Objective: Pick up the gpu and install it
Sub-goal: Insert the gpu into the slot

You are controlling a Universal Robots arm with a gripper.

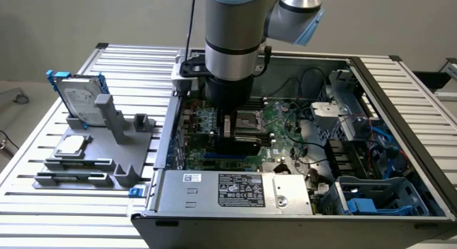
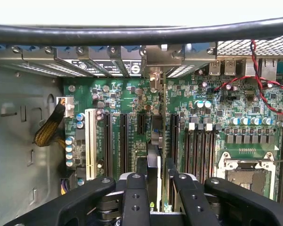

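My gripper (image 1: 230,130) is down inside the open computer case (image 1: 400,99), just above the green motherboard (image 1: 286,126). It is opening around the gpu (image 2: 155,134), which appears edge-on in the wrist view as a thin dark card running from between the black fingers (image 2: 134,197) toward the case's rear wall. The card's metal end bracket (image 2: 161,55) sits at the row of rear slot covers. The gpu stands upright over the black expansion slots (image 2: 124,141), in line with one of them; I cannot tell whether it touches the slot. In the exterior view the dark card (image 1: 230,146) hangs under the gripper.
A grey fixture (image 1: 93,163) at the exterior view's left holds a silver hard drive with blue rails (image 1: 78,96) and a small square chip (image 1: 71,145). The power supply (image 1: 228,189) fills the case's near side. A CPU socket (image 2: 247,176), white slot (image 2: 90,141) and red-black wires (image 2: 259,80) flank the card.
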